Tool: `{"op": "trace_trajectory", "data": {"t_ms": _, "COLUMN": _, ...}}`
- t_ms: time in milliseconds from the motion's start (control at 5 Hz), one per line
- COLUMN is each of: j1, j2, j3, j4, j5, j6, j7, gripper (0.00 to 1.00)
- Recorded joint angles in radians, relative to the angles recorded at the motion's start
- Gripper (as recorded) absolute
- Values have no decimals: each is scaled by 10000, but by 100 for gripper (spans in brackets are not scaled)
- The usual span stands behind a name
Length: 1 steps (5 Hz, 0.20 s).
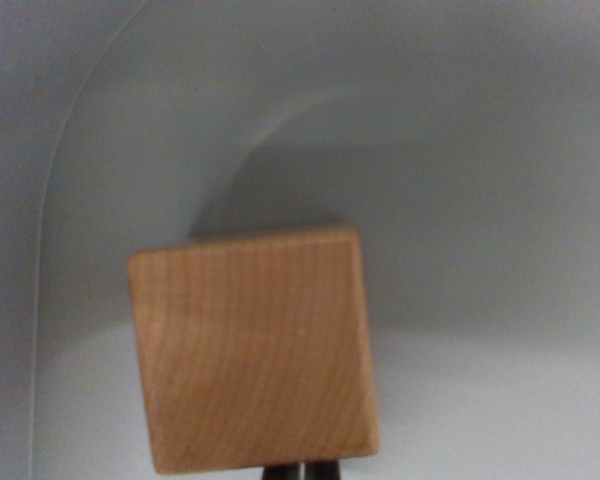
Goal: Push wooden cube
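Filling the lower middle of the wrist view, the wooden cube (252, 350) sits on a pale grey surface (480, 150), its shadow stretching toward 12 o'clock. At 6 o'clock, dark gripper (302, 470) tips peek out right against the cube's lower edge; I cannot tell how the jaws stand. A thin curved line (50, 180) runs at 10 o'clock.

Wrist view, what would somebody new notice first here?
The wooden cube fills the lower middle, its grained face toward the camera, on a pale grey surface. Its soft shadow spreads behind it. At the bottom edge, dark gripper tips peek out just below the cube.
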Motion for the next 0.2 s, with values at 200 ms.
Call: {"op": "trace_trajectory", "data": {"t_ms": 200, "j1": 0, "j2": 0, "j3": 0, "j4": 0, "j5": 0, "j6": 0, "j7": 0, "gripper": 100}}
